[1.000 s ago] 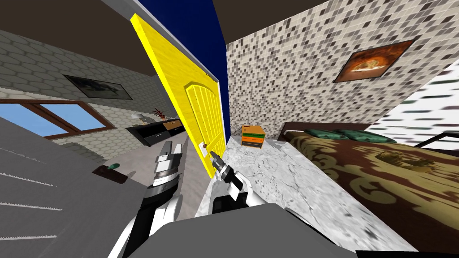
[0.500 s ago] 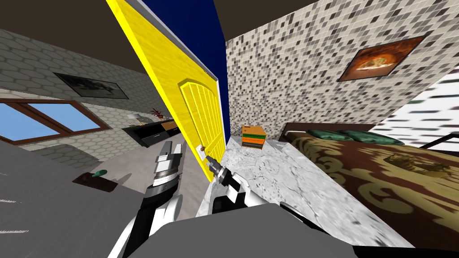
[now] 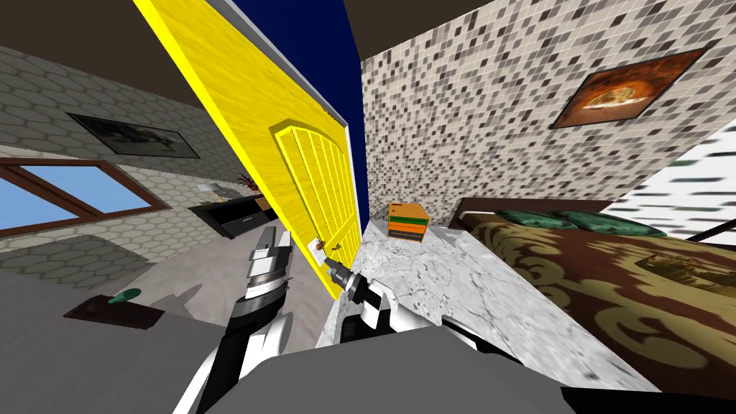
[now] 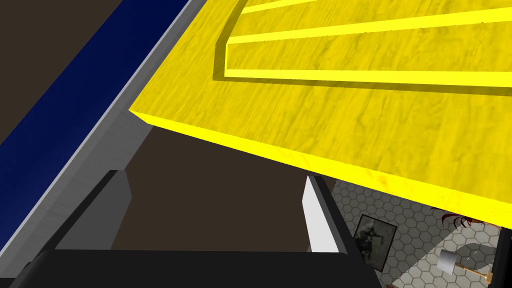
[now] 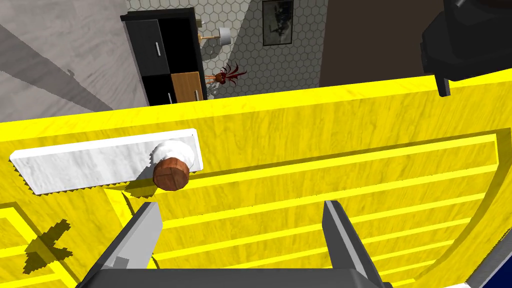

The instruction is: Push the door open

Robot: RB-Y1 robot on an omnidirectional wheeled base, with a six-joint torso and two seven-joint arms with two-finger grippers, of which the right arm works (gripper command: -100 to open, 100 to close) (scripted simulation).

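Looking at the door: the yellow door (image 3: 309, 165) stands part open, swung away from its grey frame (image 4: 100, 135). A dark blue wall (image 3: 316, 57) runs beside the frame.
Knob: a round brown knob (image 5: 171, 174) sticks out of a long white plate (image 5: 90, 162) near the door's free edge.
Right gripper: the right gripper (image 5: 241, 206) points at the ribbed panel of the door. Its fingers are wide apart and hold nothing. The knob sits just past one fingertip (image 5: 150, 210). I cannot tell if the tips touch the door.
Left gripper: the left gripper (image 4: 215, 177) is spread wide too, with nothing in it. It aims past a corner of the door.
Black cabinet: a black cabinet (image 3: 237, 215) stands by the honeycomb wall (image 3: 144, 223) past the door. It has dark fronts with handles and one small wood-coloured front (image 5: 186, 89). I cannot tell what is inside. A lamp (image 3: 212, 188) and a red plant (image 3: 251, 183) stand on its top.
Orange box: an orange box (image 3: 406, 219) sits on the floor at the foot of the speckled wall (image 3: 460, 129). Green and dark bands cross its front.
Head view: here I see a bed (image 3: 611, 287) with green pillows (image 3: 546, 219), and a picture (image 3: 618, 90) on the speckled wall.
Right wrist view: here the knob's flat face and the plate show up close.
Left wrist view: here I see the gap between the door's edge and the frame.
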